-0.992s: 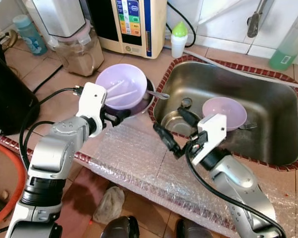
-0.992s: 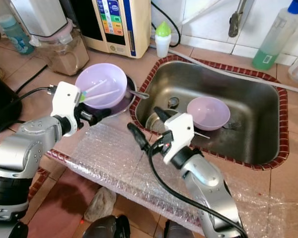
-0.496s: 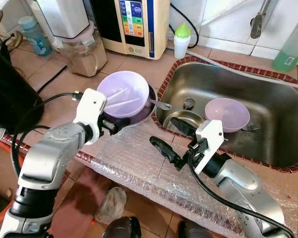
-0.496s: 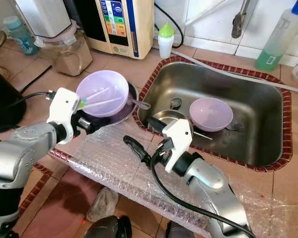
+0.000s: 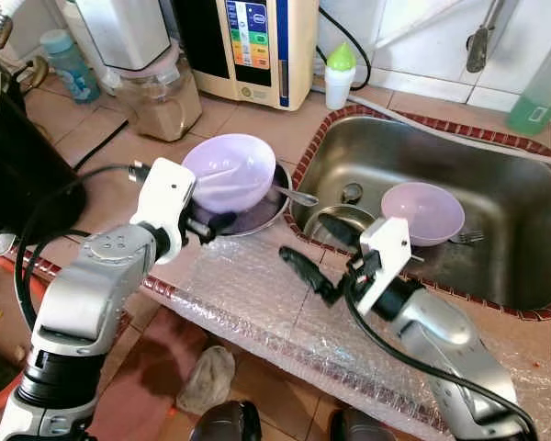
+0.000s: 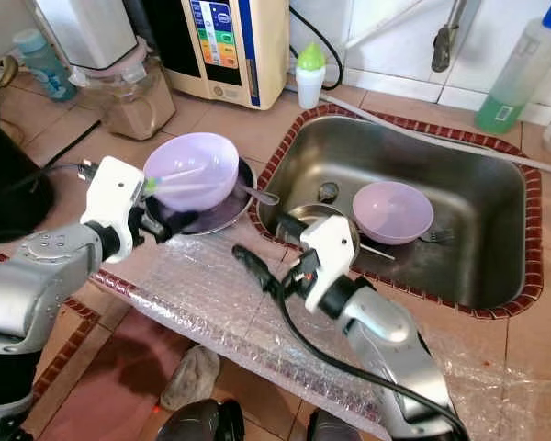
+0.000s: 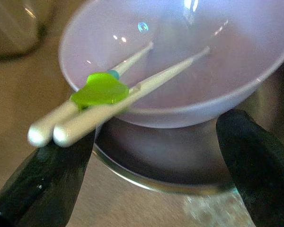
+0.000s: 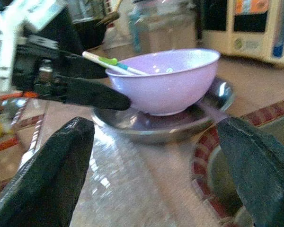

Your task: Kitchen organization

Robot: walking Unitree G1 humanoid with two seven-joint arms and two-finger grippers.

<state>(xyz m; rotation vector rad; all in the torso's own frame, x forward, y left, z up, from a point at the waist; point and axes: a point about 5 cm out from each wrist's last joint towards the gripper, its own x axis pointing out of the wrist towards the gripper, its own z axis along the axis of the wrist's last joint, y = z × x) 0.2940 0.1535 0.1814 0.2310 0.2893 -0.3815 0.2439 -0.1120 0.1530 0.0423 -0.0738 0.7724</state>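
Observation:
A lilac bowl (image 5: pixel 234 170) holding white training chopsticks (image 7: pixel 99 90) with a green joiner sits on a steel plate (image 5: pixel 262 209) on the counter, left of the sink. A spoon (image 5: pixel 296 196) lies on the plate's right edge. My left gripper (image 5: pixel 216 220) is open at the plate's near rim, one finger on each side of the bowl in the left wrist view. My right gripper (image 5: pixel 317 250) hangs open over the sink's near-left corner, pointing at the bowl and holding nothing. A second lilac bowl (image 5: pixel 427 209) and a fork (image 5: pixel 464 237) lie in the steel sink (image 5: pixel 505 175).
Bubble wrap (image 5: pixel 257 294) covers the counter's front edge. Behind the bowl stand a water purifier (image 5: pixel 257 46), a blender jar (image 5: pixel 151 87) and a small green-capped bottle (image 5: pixel 338 73). A black appliance (image 5: pixel 9 165) is at the left, and a green soap bottle (image 5: pixel 537 78) at the far right.
The camera has shifted a little. My right gripper has drawn slightly back from the sink toward the bubble wrap. My left gripper stays at the plate's rim.

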